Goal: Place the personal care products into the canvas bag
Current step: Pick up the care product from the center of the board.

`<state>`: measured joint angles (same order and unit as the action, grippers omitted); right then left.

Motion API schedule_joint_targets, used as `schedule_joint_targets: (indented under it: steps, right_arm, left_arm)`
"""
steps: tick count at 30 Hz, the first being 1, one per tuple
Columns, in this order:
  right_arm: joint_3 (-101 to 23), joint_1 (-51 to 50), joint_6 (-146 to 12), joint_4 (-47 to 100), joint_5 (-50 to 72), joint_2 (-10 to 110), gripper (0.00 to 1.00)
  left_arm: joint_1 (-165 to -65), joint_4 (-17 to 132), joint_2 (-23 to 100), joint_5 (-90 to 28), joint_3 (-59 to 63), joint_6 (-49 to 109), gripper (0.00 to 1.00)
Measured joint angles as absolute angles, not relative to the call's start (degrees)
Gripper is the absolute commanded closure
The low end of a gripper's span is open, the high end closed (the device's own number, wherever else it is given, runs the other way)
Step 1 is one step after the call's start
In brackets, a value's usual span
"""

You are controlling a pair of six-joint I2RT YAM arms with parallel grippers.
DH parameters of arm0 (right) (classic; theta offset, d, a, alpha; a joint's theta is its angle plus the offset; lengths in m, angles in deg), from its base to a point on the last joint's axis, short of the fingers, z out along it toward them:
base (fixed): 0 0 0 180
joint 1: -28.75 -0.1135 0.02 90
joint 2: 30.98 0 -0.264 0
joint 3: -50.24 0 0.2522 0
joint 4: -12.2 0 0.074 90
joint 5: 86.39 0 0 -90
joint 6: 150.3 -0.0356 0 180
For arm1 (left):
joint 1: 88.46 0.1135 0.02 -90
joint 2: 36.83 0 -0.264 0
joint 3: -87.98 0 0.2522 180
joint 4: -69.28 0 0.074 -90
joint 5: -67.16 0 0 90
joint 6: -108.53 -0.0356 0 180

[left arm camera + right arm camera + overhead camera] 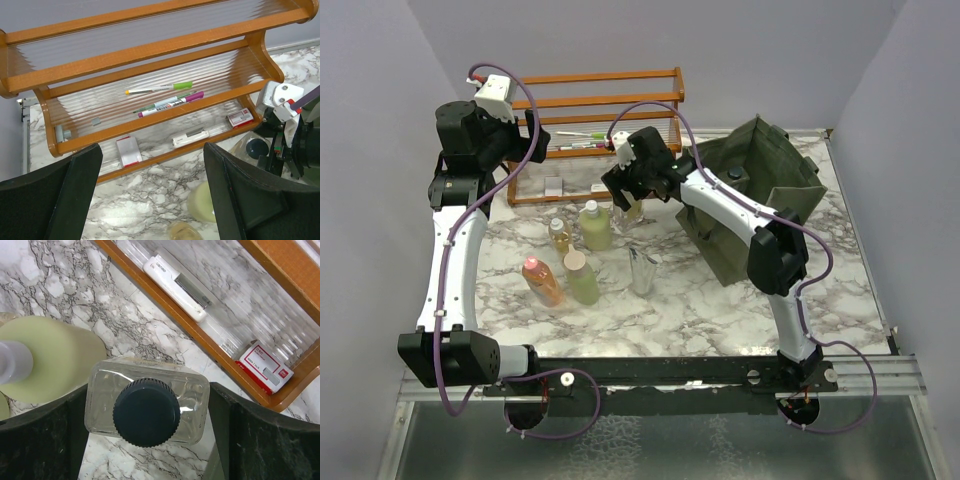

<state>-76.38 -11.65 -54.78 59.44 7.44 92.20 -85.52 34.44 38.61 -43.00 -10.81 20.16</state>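
Your right claw [148, 395] is clamped on the black-capped bottle [146, 412] beside the rack [200, 336]; a crooked lift could topple the green bottle [55, 360] before you reach the bag [760, 180]. Your left claw [152, 190] hangs apart

The dark olive canvas bag [760, 190] slumps open at the desk's [720, 310] far right. A clear black-capped bottle [146, 410] stands upright, the right gripper's [147, 440] fingers [260, 440] against both its sides. To its left stand two pale green bottles [595, 226] [583, 278], a small amber bottle [560, 236] and an orange pink-capped bottle [542, 280]; a silver tube [642, 271] stands in front of the clear bottle.
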Motion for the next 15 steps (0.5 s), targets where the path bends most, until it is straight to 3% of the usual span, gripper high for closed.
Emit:
schedule_joint_targets:
  steps: [15]
  right_arm:
    - [-77.3,-11.3,-55.6,60.7,8.9,92.2,0.09]
  left_arm:
    - [-85.5,34.4,38.6,-43.1,-10.8,20.2,0.15]
